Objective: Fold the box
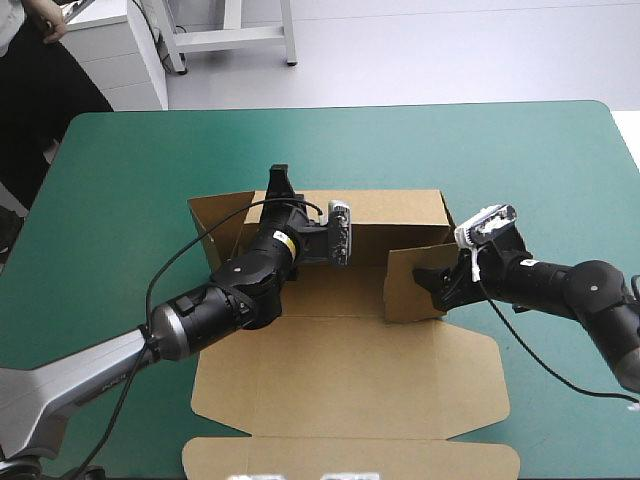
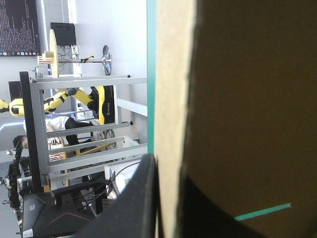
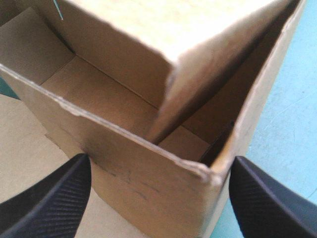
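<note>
**A:** Where does the box [image 1: 350, 350] sit?

**B:** In the middle of the counter [image 1: 130, 160], on the teal-green cover. From above, its back wall [image 1: 395, 212] stands at 12 o'clock and the lid [image 1: 350, 410] lies flat toward 6. The left gripper [image 1: 279, 180] is at the box's 11 o'clock corner. It is pinched narrow on upright board, a black finger on each side of the sheet. The right gripper [image 1: 432, 283] is at 3 o'clock, spread wide and holding nothing. The side wall [image 1: 408, 285] has its corner just ahead, between the fingers [image 3: 54, 198].

**A:** What could go wrong?

**B:** I'd judge that side wall the weak spot. Nothing grips it and creased board springs, so it may flop outward toward 3 o'clock. A shove from the right gripper could also slide the whole light box, since only one pinch anchors it. Too hard a pinch at 11 may kink the wall.

**A:** And the material?

**B:** Brown corrugated board, matte, with pale fuzzy cut edges and a few dark scuffs on the near wall. The panels look stiff and likely to hinge only at the scored lines. The lid's corners are rounded. The fingers are ribbed black fins.
</note>
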You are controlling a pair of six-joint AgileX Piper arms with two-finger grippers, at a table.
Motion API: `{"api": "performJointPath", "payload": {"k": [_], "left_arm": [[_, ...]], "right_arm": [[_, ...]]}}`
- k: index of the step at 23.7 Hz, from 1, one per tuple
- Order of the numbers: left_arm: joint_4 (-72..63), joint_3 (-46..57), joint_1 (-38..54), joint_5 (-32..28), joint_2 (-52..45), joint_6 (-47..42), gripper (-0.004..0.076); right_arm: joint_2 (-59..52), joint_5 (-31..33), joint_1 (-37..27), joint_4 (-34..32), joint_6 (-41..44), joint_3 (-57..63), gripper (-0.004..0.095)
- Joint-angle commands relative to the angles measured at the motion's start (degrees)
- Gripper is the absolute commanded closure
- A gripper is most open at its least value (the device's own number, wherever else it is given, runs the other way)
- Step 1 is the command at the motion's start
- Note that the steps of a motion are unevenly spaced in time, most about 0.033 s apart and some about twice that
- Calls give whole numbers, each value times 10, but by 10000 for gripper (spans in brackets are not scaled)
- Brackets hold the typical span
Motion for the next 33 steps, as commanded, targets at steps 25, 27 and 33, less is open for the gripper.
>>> {"api": "performJointPath", "payload": {"k": [25, 27, 33], "left_arm": [[-28, -15, -37, -14, -27, -28, 579], [-29, -15, -51, -2, -38, -28, 308], [-16, -15, -116, 40, -55, -75, 52]], "right_arm": [[29, -189, 100, 9, 26, -14, 924], [29, -223, 100, 4, 43, -14, 924], [29, -304, 100, 9, 78, -14, 924]]}}
